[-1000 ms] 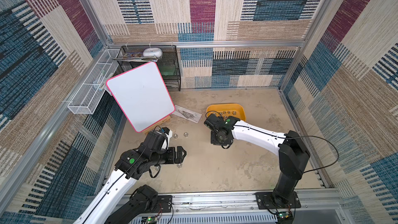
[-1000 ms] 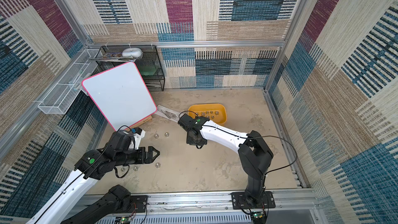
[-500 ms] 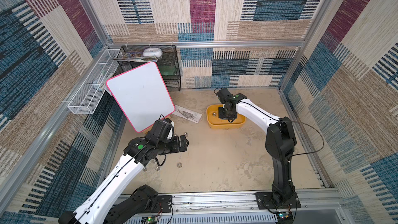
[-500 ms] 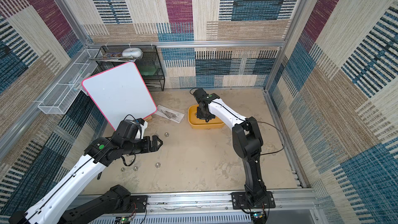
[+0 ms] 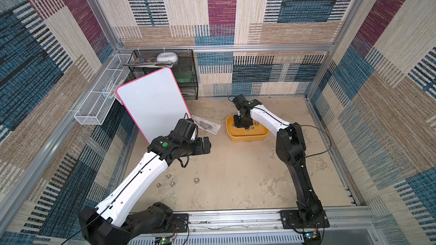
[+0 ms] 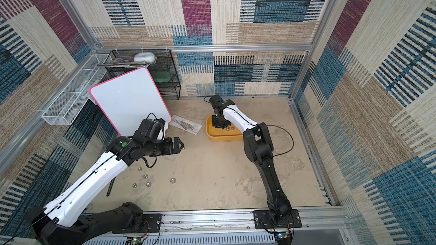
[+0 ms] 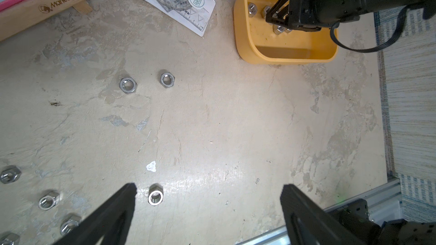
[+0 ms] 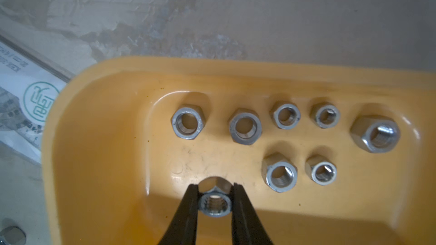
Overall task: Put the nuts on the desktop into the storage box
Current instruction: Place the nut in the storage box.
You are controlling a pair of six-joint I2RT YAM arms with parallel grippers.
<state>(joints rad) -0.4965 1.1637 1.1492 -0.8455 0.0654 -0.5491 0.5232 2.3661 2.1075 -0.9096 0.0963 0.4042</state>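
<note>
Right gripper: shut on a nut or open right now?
Shut on a nut: in the right wrist view, the right gripper pinches it from both sides, over the storage box.

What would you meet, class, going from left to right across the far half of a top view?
white wire basket → whiteboard → ruler sheet → storage box

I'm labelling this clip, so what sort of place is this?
Probably a robot test cell staged as a desk: woven wall panels in an aluminium frame, two robot arms on a rail, plus a whiteboard and mesh shelf.
</note>
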